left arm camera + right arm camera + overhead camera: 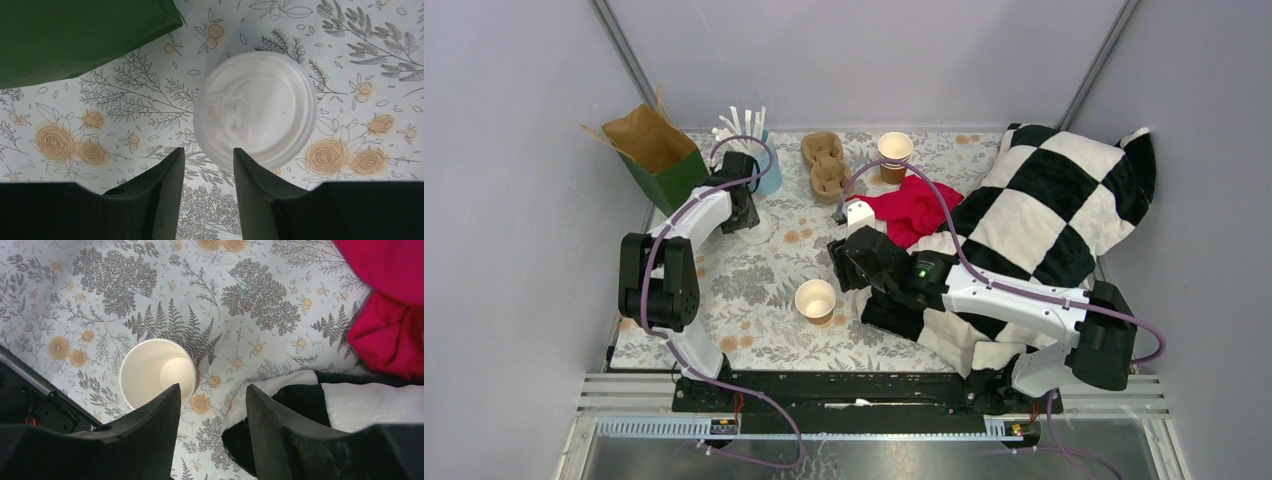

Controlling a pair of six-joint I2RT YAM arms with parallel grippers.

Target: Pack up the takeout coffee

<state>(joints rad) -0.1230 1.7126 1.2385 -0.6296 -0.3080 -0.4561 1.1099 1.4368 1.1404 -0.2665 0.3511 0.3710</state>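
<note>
No cup with a lid on shows in any view, so the takeout coffee is not yet put together. A loose white lid lies flat on the flowered cloth, just past the tips of my left gripper, which hangs above it open and empty at the back left. A lidless paper cup stands upright near the table's middle. My right gripper is just right of it, open with nothing between its fingers; its left finger overlaps the cup's rim in the right wrist view.
A green bag with brown paper stands at the back left, close to the lid. A blue holder of straws, a cardboard cup carrier and another lidless cup line the back. A red cloth and a checkered blanket fill the right.
</note>
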